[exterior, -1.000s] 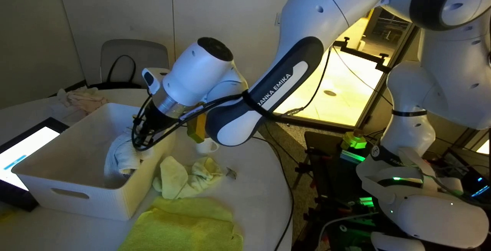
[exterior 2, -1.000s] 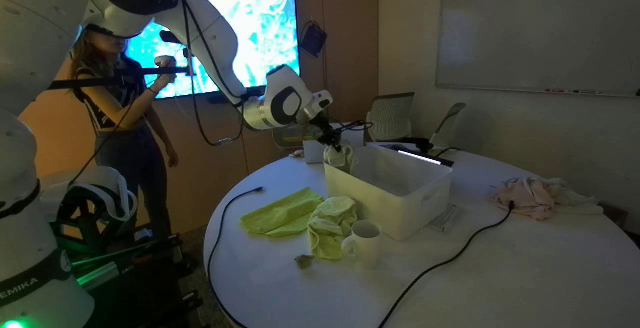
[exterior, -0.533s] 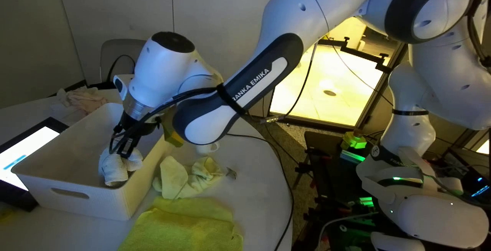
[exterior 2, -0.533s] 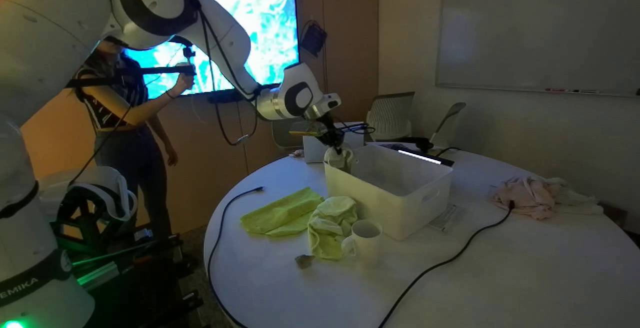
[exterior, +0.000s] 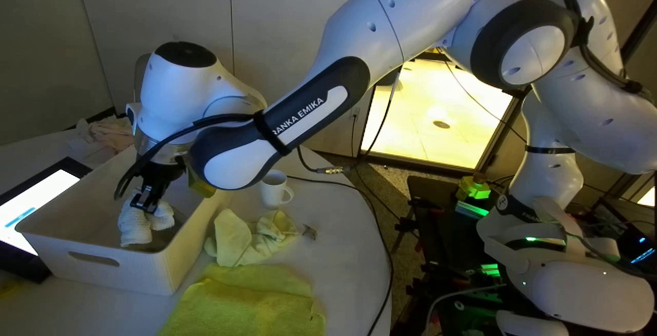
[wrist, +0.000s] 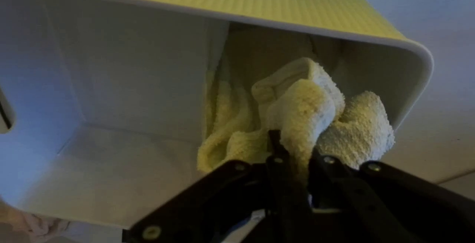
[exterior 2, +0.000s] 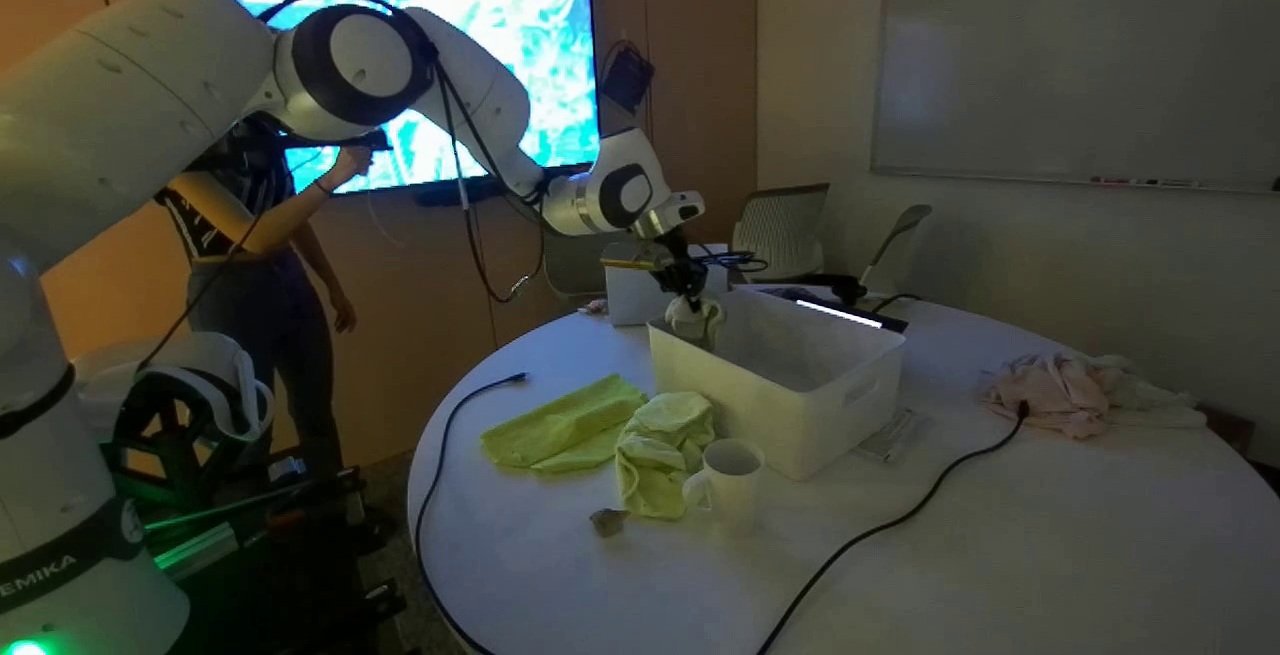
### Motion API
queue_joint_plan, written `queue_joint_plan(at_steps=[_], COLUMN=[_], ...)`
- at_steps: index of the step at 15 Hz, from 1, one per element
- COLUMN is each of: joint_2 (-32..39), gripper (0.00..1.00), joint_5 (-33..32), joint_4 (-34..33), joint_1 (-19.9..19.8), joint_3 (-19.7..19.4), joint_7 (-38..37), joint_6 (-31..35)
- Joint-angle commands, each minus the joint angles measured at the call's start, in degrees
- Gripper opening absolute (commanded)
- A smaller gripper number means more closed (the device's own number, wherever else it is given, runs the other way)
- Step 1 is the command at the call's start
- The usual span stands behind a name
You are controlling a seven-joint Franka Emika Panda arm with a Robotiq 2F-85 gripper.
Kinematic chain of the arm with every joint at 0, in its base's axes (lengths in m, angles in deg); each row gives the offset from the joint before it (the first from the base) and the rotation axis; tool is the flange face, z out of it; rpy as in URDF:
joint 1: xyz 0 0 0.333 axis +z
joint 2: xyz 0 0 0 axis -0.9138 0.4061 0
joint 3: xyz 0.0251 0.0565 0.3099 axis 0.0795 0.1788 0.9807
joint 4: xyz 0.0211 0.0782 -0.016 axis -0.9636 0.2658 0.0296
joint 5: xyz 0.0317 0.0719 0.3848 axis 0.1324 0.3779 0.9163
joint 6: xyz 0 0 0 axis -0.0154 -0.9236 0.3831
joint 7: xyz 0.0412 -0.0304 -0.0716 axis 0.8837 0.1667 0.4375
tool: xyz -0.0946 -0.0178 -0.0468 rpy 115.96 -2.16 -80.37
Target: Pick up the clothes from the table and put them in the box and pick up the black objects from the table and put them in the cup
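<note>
Near one end of the big white rectangular plastic bin [exterior 2: 760, 415], partly below its rim, hangs a pale cream terry cloth [wrist: 308, 113], a fold of it pinched between the jaws of the black two-fingered gripper [wrist: 295, 148] (whether the cloth's lower end meets the bin floor, I cannot tell). It should handle as light, limp and hard to damage, its nubby pile giving grip rather than slip; a raised fold is the place to hold it. Outside, the crumpled pale yellow-green cloth [exterior: 232, 238] seems best taken by its standing ridge, while the flat bright yellow-green cloth [exterior: 246, 305] offers mainly low edges. Bare bin floor spreads toward the opposite end, but the ribbed long wall and the nearer end wall lie close, so a loose lobe could catch the rim. After release, going straight up looks safest: the white handled cup [exterior 2: 734, 490] stands just outside the long wall, near the opposite end.
</note>
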Motion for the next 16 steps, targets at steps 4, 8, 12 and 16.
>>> queue_joint_plan(at_steps=[4, 8, 12, 16], joint_2=[-1.9, -9.8, -17.5, -25.0], gripper=[0.68, 0.97, 1.0, 1.0], joint_5=[-4.1, -5.8, -6.6, -4.7], joint_4=[1.9, 14.0, 24.9, 36.7], joint_1=[0.2, -0.2, -1.7, -5.9], joint_3=[0.6, 1.7, 2.8, 6.5], joint_7=[-2.0, -0.7, 0.9, 4.9], joint_6=[-0.2, 5.5, 10.2, 10.1])
